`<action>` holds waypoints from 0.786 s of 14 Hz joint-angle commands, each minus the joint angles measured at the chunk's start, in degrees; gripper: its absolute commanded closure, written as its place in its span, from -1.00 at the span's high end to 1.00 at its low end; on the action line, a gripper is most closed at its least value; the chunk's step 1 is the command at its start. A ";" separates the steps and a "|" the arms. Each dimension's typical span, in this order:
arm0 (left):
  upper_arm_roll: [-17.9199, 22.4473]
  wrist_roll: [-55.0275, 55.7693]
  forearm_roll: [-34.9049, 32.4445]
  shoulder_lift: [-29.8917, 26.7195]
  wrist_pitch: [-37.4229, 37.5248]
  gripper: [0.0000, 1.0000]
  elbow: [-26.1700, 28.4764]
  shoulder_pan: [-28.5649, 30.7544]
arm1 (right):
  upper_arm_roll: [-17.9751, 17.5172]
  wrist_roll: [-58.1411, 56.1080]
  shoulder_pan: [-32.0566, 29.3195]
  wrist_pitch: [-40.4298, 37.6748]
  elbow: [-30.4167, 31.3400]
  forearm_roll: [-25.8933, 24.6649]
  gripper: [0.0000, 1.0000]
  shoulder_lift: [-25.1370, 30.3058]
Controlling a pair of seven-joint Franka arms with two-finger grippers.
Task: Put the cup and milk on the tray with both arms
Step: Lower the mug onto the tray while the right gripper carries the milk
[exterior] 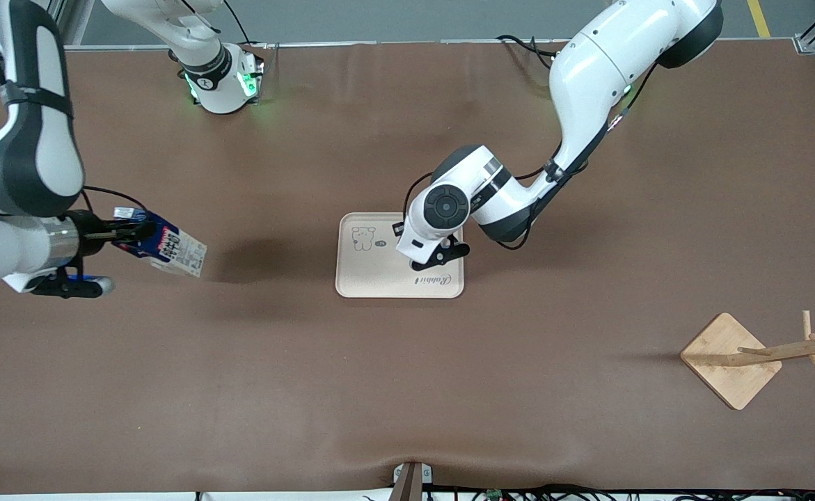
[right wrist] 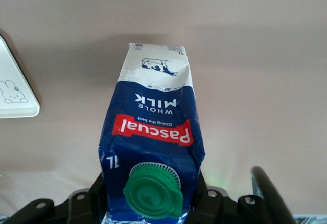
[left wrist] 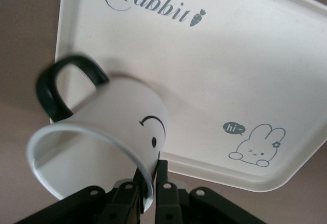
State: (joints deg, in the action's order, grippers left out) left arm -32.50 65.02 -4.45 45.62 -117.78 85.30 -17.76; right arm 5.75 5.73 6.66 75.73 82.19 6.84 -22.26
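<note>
the left arm reaches in from its base to hang over the cream tray (exterior: 372, 275), which lies flat near the middle of the brown table (exterior: 407, 383). the left gripper (left wrist: 148, 183) is pinched together on the rim of the cup (left wrist: 110, 132), one finger (left wrist: 162, 175) outside the wall and the other inside it. the white mug is tipped in the air, mouth toward the wrist camera, black loop handle sticking out to one side and the smiley face on its wall showing. it hangs over the tray's edge, close to the "rabbit" writing; whether it touches the tray i cannot tell. from the front camera the arm's wrist hides the cup.

toward the right arm's end of the table, the right gripper (exterior: 125, 233) is clamped on the top of the milk carton (exterior: 170, 250), up by its green cap (right wrist: 152, 193). the dark blue carton is held tilted above bare table, white bottom pointing toward the tray, well apart from it.

a wooden peg stand (exterior: 734, 358) sits near the left arm's end, nearer the front camera than the tray.
</note>
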 commanded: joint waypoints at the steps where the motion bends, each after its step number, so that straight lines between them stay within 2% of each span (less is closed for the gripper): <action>1: 1.21 0.63 1.20 0.53 1.50 -0.72 -1.72 -0.78 | 0.14 5.24 3.61 -1.55 -1.24 1.16 -0.34 -0.15; 2: 1.21 0.54 1.20 0.53 1.50 -0.55 -1.72 -0.70 | 0.14 5.25 4.58 -1.98 -1.24 2.47 -0.34 -0.15; 3: 1.21 0.46 0.93 0.44 1.50 -0.22 -1.81 -0.70 | 0.23 5.43 5.20 -2.42 -1.24 4.83 -0.34 -0.23; 4: 1.21 0.46 0.58 0.00 1.58 0.00 -1.89 -0.52 | 0.32 5.51 5.20 -2.51 -1.24 7.11 -0.33 -0.24; 5: 1.21 0.46 0.67 -0.09 2.37 0.31 -1.98 -0.35 | 0.23 5.60 5.38 -2.43 -1.24 8.62 -0.33 -0.32; 6: 1.21 0.11 0.58 -0.17 3.51 0.99 -2.77 -0.43 | 0.23 6.73 6.07 -2.34 -1.16 9.76 -0.33 -0.41; 11: 1.21 0.28 0.41 -2.71 11.32 1.00 -9.09 -0.61 | 0.23 19.56 14.42 1.33 -1.16 10.82 -0.29 -0.59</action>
State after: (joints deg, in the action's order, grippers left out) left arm -31.81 65.05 -4.30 44.94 -110.79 78.57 -17.79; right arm 5.45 20.61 17.88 75.67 82.09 16.49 -22.30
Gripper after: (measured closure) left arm 0.123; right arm 0.352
